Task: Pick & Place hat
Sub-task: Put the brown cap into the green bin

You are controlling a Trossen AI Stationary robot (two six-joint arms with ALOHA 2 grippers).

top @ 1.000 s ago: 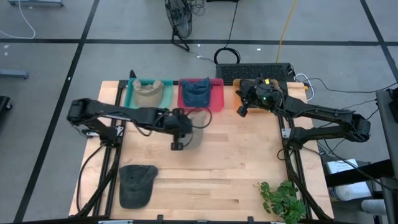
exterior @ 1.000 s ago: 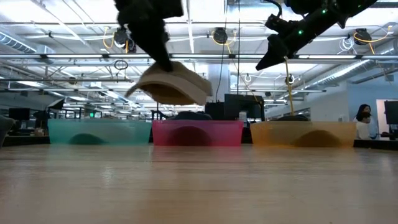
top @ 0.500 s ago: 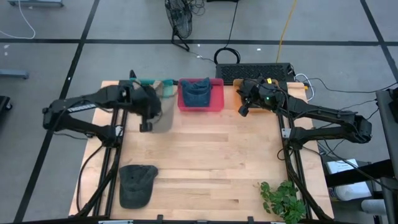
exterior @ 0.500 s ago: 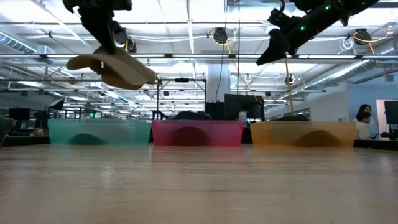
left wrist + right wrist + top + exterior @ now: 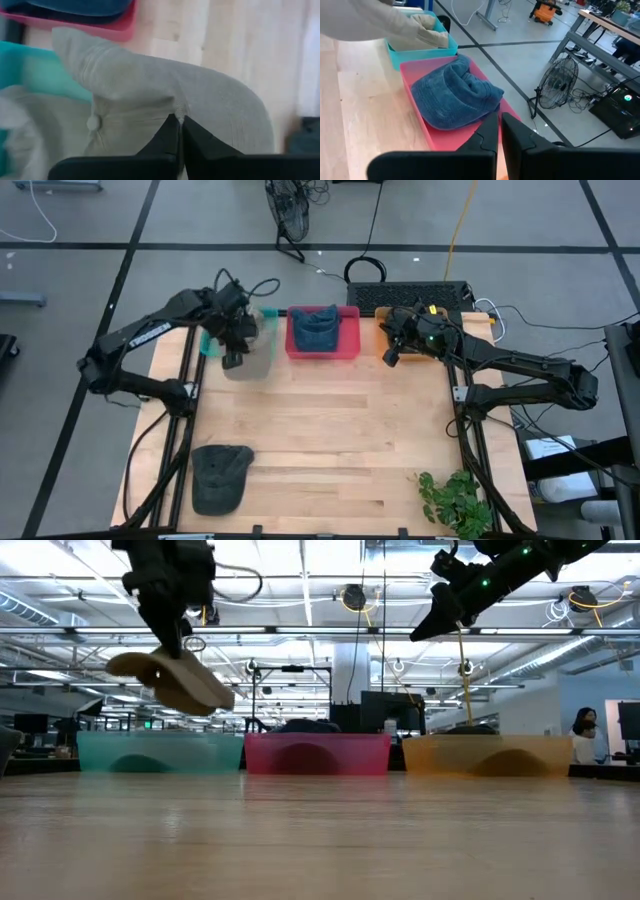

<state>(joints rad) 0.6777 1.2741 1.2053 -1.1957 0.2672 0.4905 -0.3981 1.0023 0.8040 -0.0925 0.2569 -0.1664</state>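
Observation:
A beige hat [image 5: 255, 360] hangs in my left gripper [image 5: 232, 360] above the near right corner of the teal bin [image 5: 208, 338]; the low view shows the beige hat [image 5: 170, 680] well above the bins. Another beige hat [image 5: 427, 22] lies in the teal bin. A blue hat [image 5: 318, 330] lies in the pink bin [image 5: 348, 330]. A dark grey hat [image 5: 220, 475] rests flat on the table near the near left corner. My right gripper [image 5: 388, 360] is shut and held high at the orange bin [image 5: 490, 755]. My left gripper [image 5: 178, 120] pinches a small raised fold of the beige hat's crown [image 5: 195, 107], close to its top button [image 5: 91, 122], between the two fingertips. The fingers come from above, pointing down. The hat is lifted clear and hangs tilted below them, brim end lower.
Three bins stand in a row along the far edge: teal, pink, orange. A green plant [image 5: 455, 500] sits at the near right corner. The middle of the wooden table [image 5: 350, 430] is bare. A person [image 5: 583, 725] shows far behind the table.
My left gripper, shut on the beige hat, has carried it from above the table's middle toward the far left, up to the teal bin, and then lowered it a little. The right arm has kept still.

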